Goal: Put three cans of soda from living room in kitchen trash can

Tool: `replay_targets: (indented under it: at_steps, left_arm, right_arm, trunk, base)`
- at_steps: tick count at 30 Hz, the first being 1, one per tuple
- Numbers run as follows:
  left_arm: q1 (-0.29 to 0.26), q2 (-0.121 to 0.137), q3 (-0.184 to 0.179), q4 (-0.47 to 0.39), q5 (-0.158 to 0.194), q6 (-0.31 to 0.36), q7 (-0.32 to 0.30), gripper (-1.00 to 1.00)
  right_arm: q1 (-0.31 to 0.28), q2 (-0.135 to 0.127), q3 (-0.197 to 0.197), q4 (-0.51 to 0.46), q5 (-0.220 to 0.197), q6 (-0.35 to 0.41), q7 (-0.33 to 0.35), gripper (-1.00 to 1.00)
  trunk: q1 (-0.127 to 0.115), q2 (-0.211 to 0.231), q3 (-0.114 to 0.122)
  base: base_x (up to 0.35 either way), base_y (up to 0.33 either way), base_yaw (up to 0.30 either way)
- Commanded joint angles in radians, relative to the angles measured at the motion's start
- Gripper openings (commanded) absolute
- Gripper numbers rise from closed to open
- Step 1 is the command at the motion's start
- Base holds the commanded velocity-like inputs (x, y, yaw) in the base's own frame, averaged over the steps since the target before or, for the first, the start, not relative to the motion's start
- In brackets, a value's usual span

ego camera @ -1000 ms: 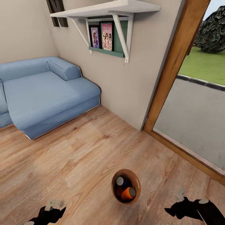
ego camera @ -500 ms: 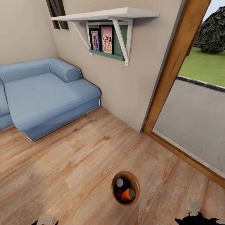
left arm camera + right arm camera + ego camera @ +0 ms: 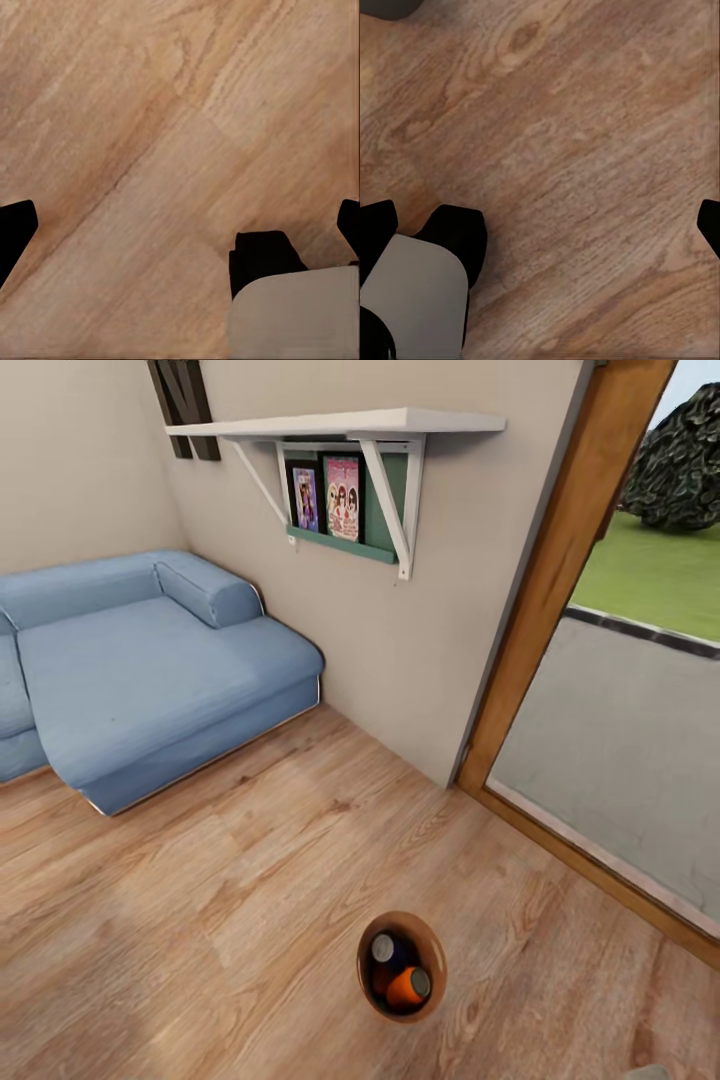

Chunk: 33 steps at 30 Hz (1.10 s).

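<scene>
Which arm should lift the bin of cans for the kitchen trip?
Right, probably. The round bucket with the brown inside sits slightly right of centre in the head view, and a grey curved edge, perhaps its wall, shows near the open right claw. Close call.

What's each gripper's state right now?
Left gripper: open, holding nothing, above wood floor.
Right gripper: open, holding nothing, above floor.
</scene>
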Motion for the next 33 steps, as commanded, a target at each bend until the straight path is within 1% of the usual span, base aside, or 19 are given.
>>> replay_targets:
  at_steps: [1, 9, 15, 16, 17, 18, 23, 33]
  left_arm:
    - [0.0, -0.003, -0.004, 0.005, 0.0, -0.005, 0.002, 1.0]
    - [-0.001, -0.019, -0.019, 0.025, 0.001, -0.024, 0.014, 1.0]
    - [0.0, -0.022, -0.021, 0.038, 0.0, -0.026, 0.016, 1.0]
    - [0.0, -0.022, -0.021, 0.041, 0.0, -0.027, 0.016, 1.0]
    - [0.0, -0.022, -0.019, 0.048, 0.001, -0.03, 0.016, 1.0]
    - [0.0, -0.022, -0.019, 0.05, 0.001, -0.032, 0.016, 1.0]
    - [0.0, -0.022, -0.018, 0.057, 0.002, -0.044, 0.016, 1.0]
    - [-0.001, -0.022, -0.017, 0.058, 0.002, -0.046, 0.016, 1.0]
  right_arm:
    - [0.0, 0.001, 0.0, 0.004, 0.0, -0.005, -0.003, 1.0]
    - [0.0, 0.004, 0.0, 0.018, 0.0, -0.024, -0.012, 1.0]
    - [0.0, 0.004, -0.001, 0.02, 0.0, -0.03, -0.012, 1.0]
    - [0.0, 0.004, -0.001, 0.021, 0.0, -0.036, -0.012, 1.0]
    - [0.0, 0.004, -0.001, 0.028, 0.0, -0.071, -0.013, 1.0]
    - [0.0, 0.004, -0.001, 0.034, 0.0, -0.084, -0.013, 1.0]
    - [0.0, 0.004, 0.001, 0.076, 0.0, -0.132, -0.014, 1.0]
    - [0.0, 0.004, 0.001, 0.082, 0.001, -0.14, -0.014, 1.0]
  trunk:
    - [-0.004, 0.007, 0.003]
    - [-0.035, 0.063, 0.028]
    - [-0.058, 0.105, 0.047]
    - [-0.061, 0.112, 0.05]
    - [-0.065, 0.119, 0.053]
    - [-0.069, 0.126, 0.057]
    - [-0.088, 0.161, 0.072]
    - [-0.127, 0.231, 0.104]
  base:
    - [0.0, 0.0, 0.0]
    - [0.0, 0.0, 0.0]
    - [0.0, 0.0, 0.0]
    - [0.0, 0.0, 0.0]
    - [0.0, 0.0, 0.0]
    - [0.0, 0.0, 0.0]
    - [0.0, 0.0, 0.0]
    - [0.0, 0.0, 0.0]
